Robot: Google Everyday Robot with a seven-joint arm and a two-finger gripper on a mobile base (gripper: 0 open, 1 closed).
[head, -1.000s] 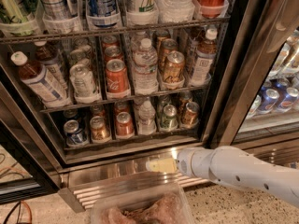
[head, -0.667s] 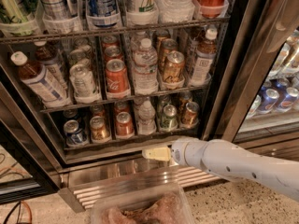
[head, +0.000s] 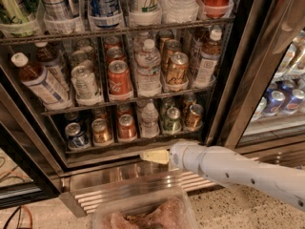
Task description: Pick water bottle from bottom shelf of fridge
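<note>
The fridge [head: 238, 80] fills the view, its black frame around wire racks and a ribbed steel grille [head: 119, 194] at the base; to the right a second compartment holds blue cans [head: 281, 101]; the white arm [head: 238, 168] reaches in from the lower right across the grille; at the bottom edge sits a clear plastic tub [head: 143, 200] with a brownish-pink mass inside that cannot be identified; the middle rack [head: 119, 99] carries brown-tea bottles [head: 40, 80], a larger clear bottle [head: 148, 70] and taller red and gold cans; the bottom shelf [head: 133, 143] holds a row of short cans, blue [head: 76, 135], gold [head: 101, 131], red [head: 127, 127], green [head: 172, 120] and copper [head: 194, 117]; the water bottle [head: 150, 120] stands upright on this shelf between the red can and the green can, white cap up; the gripper [head: 153, 156], pale yellow, is just below the shelf's front edge, under the water bottle and apart from it; I cannot tell whether it is parted or closed.
</note>
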